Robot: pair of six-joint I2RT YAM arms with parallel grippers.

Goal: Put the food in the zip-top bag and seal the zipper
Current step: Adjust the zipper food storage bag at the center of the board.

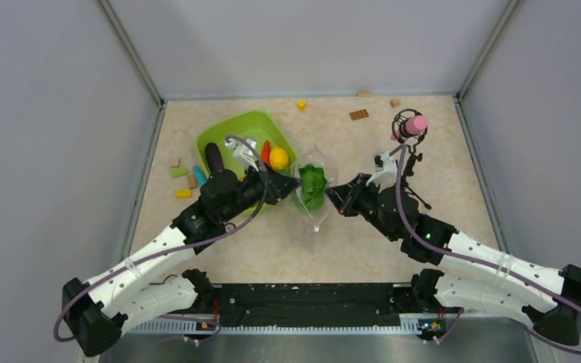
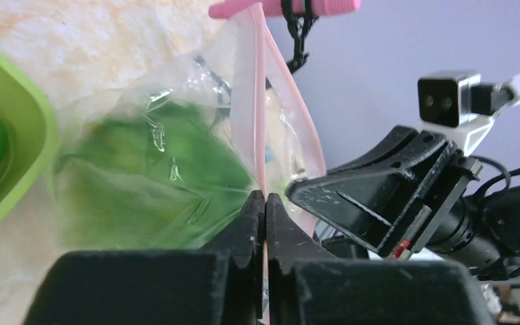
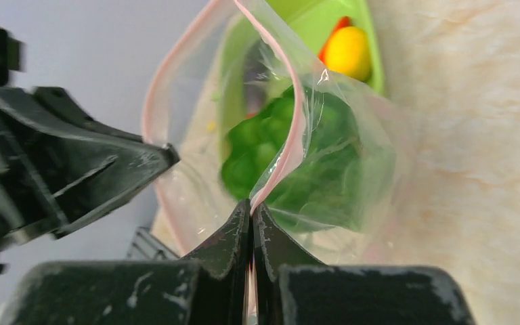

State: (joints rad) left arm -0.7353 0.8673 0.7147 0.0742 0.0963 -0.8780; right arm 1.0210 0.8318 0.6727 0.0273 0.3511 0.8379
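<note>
The clear zip-top bag (image 1: pixel 314 198) hangs between my two grippers at the table's middle, mouth spread open. Green food (image 1: pixel 313 183) lies inside it, seen through the plastic in the left wrist view (image 2: pixel 149 176) and the right wrist view (image 3: pixel 311 162). My left gripper (image 2: pixel 265 200) is shut on one side of the pink zipper (image 2: pixel 258 101). My right gripper (image 3: pixel 252 206) is shut on the opposite lip of the zipper (image 3: pixel 296 115). A purple eggplant (image 1: pixel 214 156), a yellow lemon (image 1: pixel 278 158) and a red piece (image 1: pixel 265 151) rest in the lime-green tray (image 1: pixel 234 128).
Small coloured blocks (image 1: pixel 184 181) lie left of the tray; a yellow block (image 1: pixel 301 105) and a brown one (image 1: pixel 358 115) sit near the back wall. A black stand with a pink top (image 1: pixel 411 125) stands at the back right.
</note>
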